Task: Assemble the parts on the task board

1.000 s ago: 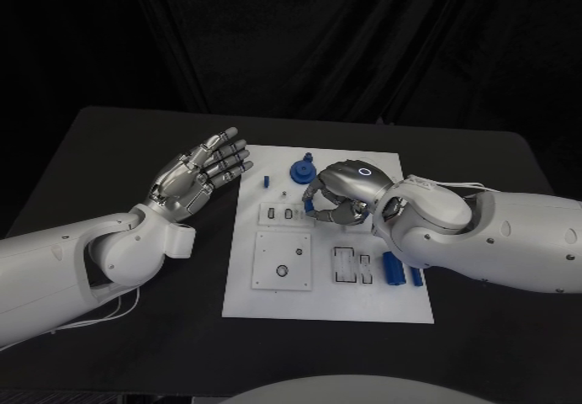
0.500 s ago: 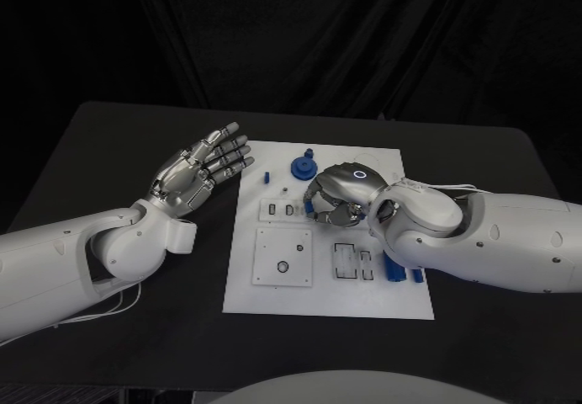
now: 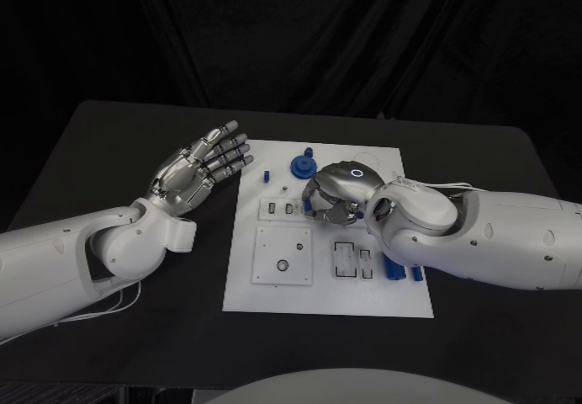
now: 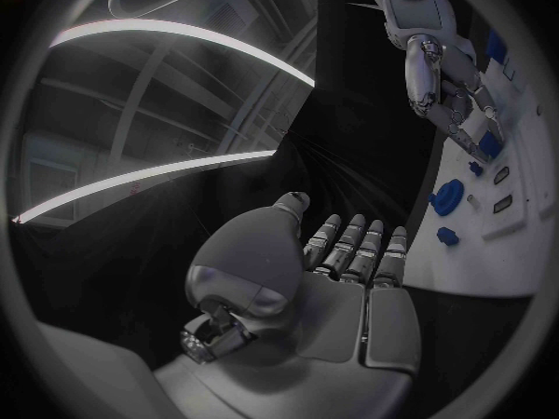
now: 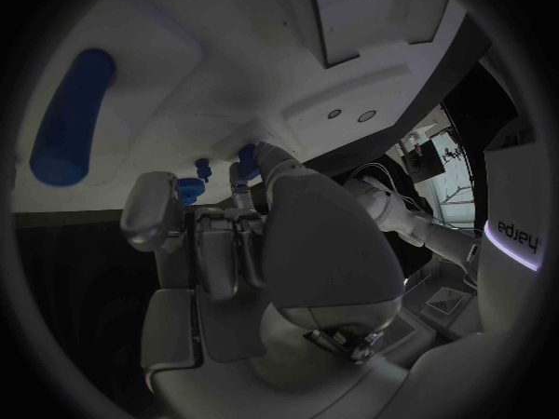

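Observation:
The white task board (image 3: 327,295) lies in the middle of the black table. My right hand (image 3: 334,198) hovers over its far half with fingers curled, pinching a small blue part (image 3: 312,201) at the fingertips; the same blue part (image 5: 247,161) and blue part (image 4: 489,145) show in both wrist views. My left hand (image 3: 200,168) is raised left of the board, fingers spread and holding nothing. A blue gear-like disc (image 3: 298,172) and a small blue peg (image 3: 266,178) sit near the board's far edge. Two blue cylinders (image 3: 393,268) lie at its right side.
The board carries a raised square plate (image 3: 283,257) with holes and several narrow slots (image 3: 349,261). A long blue cylinder (image 5: 73,116) lies on the board close to my right wrist. Black table surface (image 3: 121,143) surrounds the board on all sides.
My right arm has barely moved over the board, its hand still curled round the blue part. The left hand has barely moved.

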